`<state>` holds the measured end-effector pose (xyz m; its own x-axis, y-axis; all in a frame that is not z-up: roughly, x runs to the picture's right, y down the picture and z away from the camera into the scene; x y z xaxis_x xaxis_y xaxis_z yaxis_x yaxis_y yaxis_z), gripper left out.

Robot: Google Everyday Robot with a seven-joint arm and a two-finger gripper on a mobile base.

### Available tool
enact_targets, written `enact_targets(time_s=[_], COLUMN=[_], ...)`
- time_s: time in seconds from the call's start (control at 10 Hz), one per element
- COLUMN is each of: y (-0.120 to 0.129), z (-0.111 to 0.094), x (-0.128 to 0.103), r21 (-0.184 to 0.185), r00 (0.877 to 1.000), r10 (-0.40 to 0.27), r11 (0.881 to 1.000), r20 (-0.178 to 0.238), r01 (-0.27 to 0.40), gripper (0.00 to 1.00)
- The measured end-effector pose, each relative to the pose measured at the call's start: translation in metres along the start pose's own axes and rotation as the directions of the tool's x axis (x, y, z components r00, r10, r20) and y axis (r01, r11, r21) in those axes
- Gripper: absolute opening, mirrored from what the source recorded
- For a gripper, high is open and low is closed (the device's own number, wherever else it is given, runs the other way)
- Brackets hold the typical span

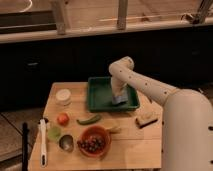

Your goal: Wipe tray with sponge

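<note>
The dark green tray [100,97] sits at the back middle of the wooden table. The pale blue sponge [119,99] lies inside it near the right front part. My gripper [119,93] reaches down into the tray right on top of the sponge, at the end of the white arm that bends over from the right. The sponge touches the tray floor under the gripper.
A tan-yellow block with dark underside [146,119] lies right of the tray. An orange-red bowl [93,141] of dark fruit stands at the front. A green pepper [88,120], a tomato [62,119], a white lidded cup [63,96], a metal cup [66,143] and a white utensil [43,141] sit at the left.
</note>
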<state>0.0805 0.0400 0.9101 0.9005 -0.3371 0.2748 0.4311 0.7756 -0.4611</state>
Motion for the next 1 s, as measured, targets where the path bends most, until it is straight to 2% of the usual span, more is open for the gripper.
enact_targets(time_s=[1.0], y=[0.0038], z=[0.0075], x=[-0.0002], r21=[0.005], r00=[0.998], r10=[-0.059], r11=[0.998], r20=[0.01], r01=[0.059], gripper=[0.01])
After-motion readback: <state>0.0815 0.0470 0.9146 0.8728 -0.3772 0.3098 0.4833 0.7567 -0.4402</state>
